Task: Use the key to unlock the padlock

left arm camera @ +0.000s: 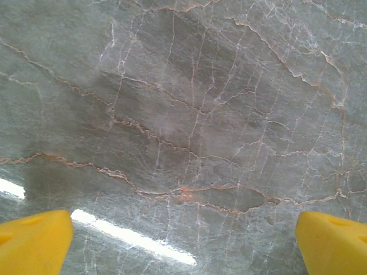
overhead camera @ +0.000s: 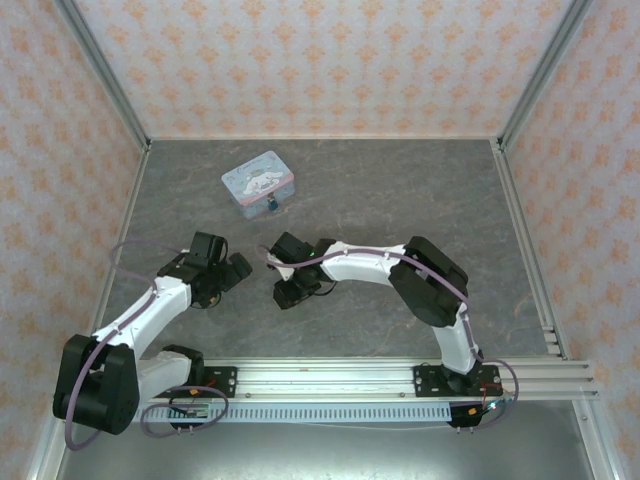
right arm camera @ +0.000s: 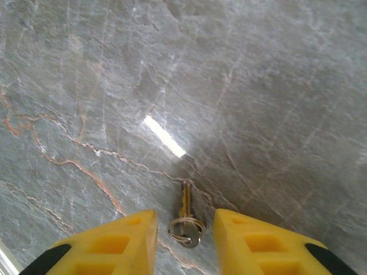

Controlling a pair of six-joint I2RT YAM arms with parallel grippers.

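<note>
The key point(right arm camera: 184, 200) lies flat on the grey floor point(right arm camera: 258, 86), its ring end between the yellow fingers point(right arm camera: 123, 240) of the right gripper point(right arm camera: 184, 228). The fingers stand narrow on either side with a thin gap each, not touching it. The left gripper point(left arm camera: 183, 235) hovers spread wide over bare floor, just beside the right one. The padlock point(overhead camera: 272, 207) sits at the near edge of the tin point(overhead camera: 258, 178), well apart toward the far wall point(overhead camera: 320, 60), with open floor between.

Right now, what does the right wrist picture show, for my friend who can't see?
A small metal key lies on the grey marbled floor between the yellow fingers of the right hand, which are apart and not touching it.
</note>
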